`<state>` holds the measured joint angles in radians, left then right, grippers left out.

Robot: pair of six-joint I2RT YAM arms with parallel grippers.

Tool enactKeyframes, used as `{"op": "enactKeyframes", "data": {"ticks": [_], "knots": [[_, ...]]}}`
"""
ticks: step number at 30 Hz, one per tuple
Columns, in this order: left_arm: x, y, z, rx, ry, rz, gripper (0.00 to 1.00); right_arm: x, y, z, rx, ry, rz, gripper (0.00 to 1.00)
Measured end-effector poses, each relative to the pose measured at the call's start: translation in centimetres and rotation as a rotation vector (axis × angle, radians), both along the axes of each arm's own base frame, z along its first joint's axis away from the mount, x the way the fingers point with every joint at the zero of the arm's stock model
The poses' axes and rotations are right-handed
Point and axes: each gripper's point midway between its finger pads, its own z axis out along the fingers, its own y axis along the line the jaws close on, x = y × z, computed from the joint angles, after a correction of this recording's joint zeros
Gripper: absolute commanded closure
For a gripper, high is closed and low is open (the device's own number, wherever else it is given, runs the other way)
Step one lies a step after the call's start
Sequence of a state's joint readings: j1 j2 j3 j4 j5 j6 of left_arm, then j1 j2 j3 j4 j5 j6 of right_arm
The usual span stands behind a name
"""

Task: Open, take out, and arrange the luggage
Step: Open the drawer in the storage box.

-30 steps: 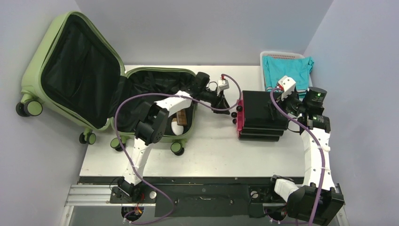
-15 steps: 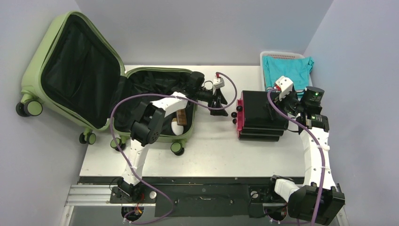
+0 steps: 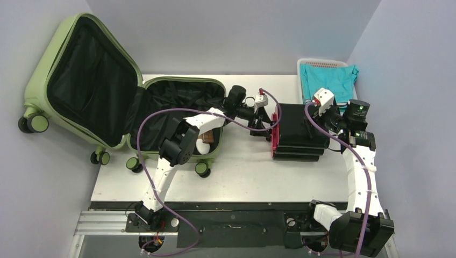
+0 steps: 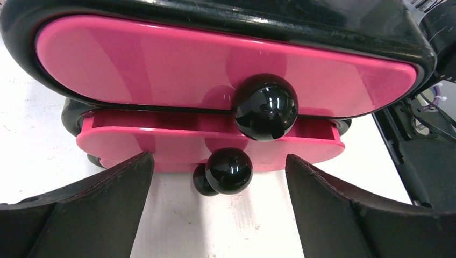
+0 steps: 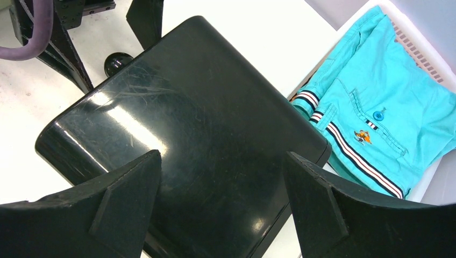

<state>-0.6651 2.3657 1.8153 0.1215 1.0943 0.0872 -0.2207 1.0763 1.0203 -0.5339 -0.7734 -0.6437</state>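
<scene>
Some luggage contents behind left arm

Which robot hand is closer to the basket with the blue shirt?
The right. The right gripper hangs open over the black case, just beside the white basket. The left gripper faces the case's pink end, away from the basket.
</scene>
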Motion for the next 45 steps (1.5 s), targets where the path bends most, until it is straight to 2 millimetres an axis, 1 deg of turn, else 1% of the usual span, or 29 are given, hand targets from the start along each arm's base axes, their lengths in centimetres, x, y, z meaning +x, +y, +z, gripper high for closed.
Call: {"op": "enactKeyframes", "data": {"ticks": [1, 4, 5, 8, 10, 12, 13, 16, 18, 21, 23, 24, 27, 28, 29, 31, 35, 39, 42, 45], "knots": [[0.0, 0.0, -0.1, 0.003, -0.002, 0.0, 0.15, 0.0, 0.0, 0.0, 0.0, 0.0, 0.0, 0.22], [0.0, 0.0, -0.4, 0.015, -0.014, 0.0, 0.2, 0.0, 0.0, 0.0, 0.0, -0.001, 0.0, 0.22], [0.0, 0.0, -0.5, 0.02, -0.021, -0.001, 0.23, 0.0, 0.0, 0.0, 0.0, 0.0, 0.0, 0.22], [-0.2, 0.1, -1.1, 0.04, -0.027, -0.004, 0.27, 0.0, 0.0, 0.0, 0.0, -0.001, 0.0, 0.22], [-0.4, 0.2, -1.6, 0.059, -0.028, -0.005, 0.34, 0.0, 0.0, 0.0, 0.0, 0.0, 0.0, 0.22], [-0.6, 0.3, -1.9, 0.073, -0.028, -0.005, 0.39, 0.0, 0.0, 0.0, 0.0, 0.0, 0.0, 0.22], [-0.7, 0.2, -2.0, 0.077, -0.028, -0.007, 0.39, 0.0, 0.0, 0.0, 0.0, -0.001, 0.0, 0.22], [-1.0, 0.1, -2.2, 0.084, -0.027, -0.011, 0.32, 0.0, 0.0, 0.0, 0.0, 0.0, 0.0, 0.22], [-1.2, 0.0, -2.2, 0.087, -0.023, -0.015, 0.32, 0.0, 0.0, 0.0, 0.0, 0.0, 0.0, 0.22], [-1.3, -0.1, -2.3, 0.092, -0.022, -0.013, 0.35, 0.0, 0.0, 0.0, 0.0, 0.0, 0.0, 0.22], [-1.2, -0.2, -2.3, 0.101, -0.023, -0.003, 0.39, 0.0, 0.0, 0.0, 0.0, 0.0, 0.0, 0.22], [-1.2, -0.2, -2.4, 0.105, -0.024, 0.003, 0.44, 0.0, 0.0, 0.0, 0.0, 0.0, 0.0, 0.22], [-0.9, -0.3, -2.4, 0.116, -0.027, 0.019, 0.51, 0.0, 0.0, 0.0, -0.001, 0.0, 0.0, 0.22], [-0.9, -0.3, -2.4, 0.119, -0.027, 0.023, 0.57, 0.0, 0.0, 0.0, 0.0, 0.0, 0.0, 0.22], [-0.8, -0.4, -2.4, 0.12, -0.027, 0.027, 0.6, 0.0, 0.0, 0.0, 0.0, 0.0, 0.0, 0.22], [-0.8, -0.4, -2.4, 0.125, -0.023, 0.031, 0.7, 0.0, 0.0, 0.0, -0.001, 0.0, 0.0, 0.22], [-1.1, -0.5, -2.5, 0.13, -0.016, 0.029, 0.81, 0.0, 0.0, 0.0, -0.001, 0.0, 0.0, 0.22], [-1.1, -0.5, -2.4, 0.136, -0.015, 0.037, 0.86, 0.0, 0.2, 0.0, -0.002, 0.001, 0.006, 0.22], [-1.2, -0.1, -2.4, 0.15, -0.015, 0.053, 0.89, -0.2, 1.0, -0.2, -0.012, 0.008, 0.03, 0.22], [-1.3, 0.4, -2.4, 0.167, -0.012, 0.071, 0.9, -0.4, 2.3, -0.6, -0.036, 0.017, 0.067, 0.22]]}}
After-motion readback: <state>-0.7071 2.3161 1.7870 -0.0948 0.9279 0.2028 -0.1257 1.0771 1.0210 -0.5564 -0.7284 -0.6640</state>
